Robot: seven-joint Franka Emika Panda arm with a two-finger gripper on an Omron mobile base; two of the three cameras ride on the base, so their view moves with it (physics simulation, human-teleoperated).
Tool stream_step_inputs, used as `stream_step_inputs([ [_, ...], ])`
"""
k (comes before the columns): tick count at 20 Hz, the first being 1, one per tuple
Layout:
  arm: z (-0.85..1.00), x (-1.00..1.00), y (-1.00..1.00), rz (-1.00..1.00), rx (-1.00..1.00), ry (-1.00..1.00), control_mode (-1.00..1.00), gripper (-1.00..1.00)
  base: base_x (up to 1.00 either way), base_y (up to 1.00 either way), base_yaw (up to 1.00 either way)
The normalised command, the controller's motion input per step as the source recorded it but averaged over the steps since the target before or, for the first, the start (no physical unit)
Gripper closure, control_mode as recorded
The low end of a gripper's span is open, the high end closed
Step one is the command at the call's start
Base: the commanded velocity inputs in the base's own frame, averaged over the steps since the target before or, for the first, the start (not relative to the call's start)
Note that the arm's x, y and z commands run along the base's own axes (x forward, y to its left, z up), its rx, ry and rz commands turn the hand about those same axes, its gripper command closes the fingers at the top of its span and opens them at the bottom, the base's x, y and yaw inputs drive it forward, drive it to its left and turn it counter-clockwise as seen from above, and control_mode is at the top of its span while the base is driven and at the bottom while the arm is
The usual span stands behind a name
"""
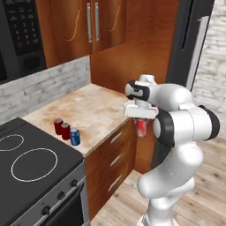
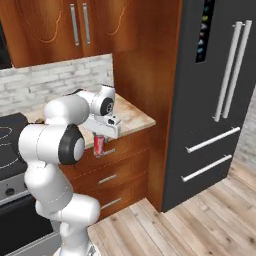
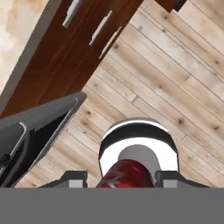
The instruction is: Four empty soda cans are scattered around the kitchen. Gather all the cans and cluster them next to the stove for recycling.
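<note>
- Cans first: three soda cans sit in a tight little bunch on the counter [image 1: 92, 110] just beside the stove [image 1: 35, 163], namely a red can [image 1: 58, 126], a second red one [image 1: 65, 130] and the blue can [image 1: 75, 137]. They look like they're touching or nearly so, all upright.
- The fourth can [image 1: 141, 127] is red and it's in the gripper [image 1: 141, 119], hanging out past the counter edge in front of the drawers [image 1: 115, 156], above the wood floor [image 3: 175, 87].
- Fingers are wide apart on that can's sides. In the hand view the dark tips sit on either side of the red body [image 3: 129, 175], and in the right base view the can [image 2: 99, 145] hangs below the hand, roughly upright.
- Handling guess: an empty can is super light and thin-walled, so it should carry easily but dent if squeezed hard. The smooth, round sides could slip or twist in the pads.
- Best hold, I'd say, is across the middle of the body, where the wall is straight.
- Set down, it would tip easily if it bumped the other three, so I'd drop it in right next to the blue one, on the open counter side.
</note>
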Motion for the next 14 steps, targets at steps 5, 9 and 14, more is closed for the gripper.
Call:
stream_step_inputs([
  [5,0.00,0.00,0.00,0.00,0.00,0.00,1.00,1.00,0.70,0.00,0.36],
  [9,0.00,0.00,0.00,0.00,0.00,0.00,1.00,1.00,0.40,0.00,0.43],
  [14,0.00,0.00,0.00,0.00,0.00,0.00,1.00,1.00,0.09,-0.09,0.44],
])
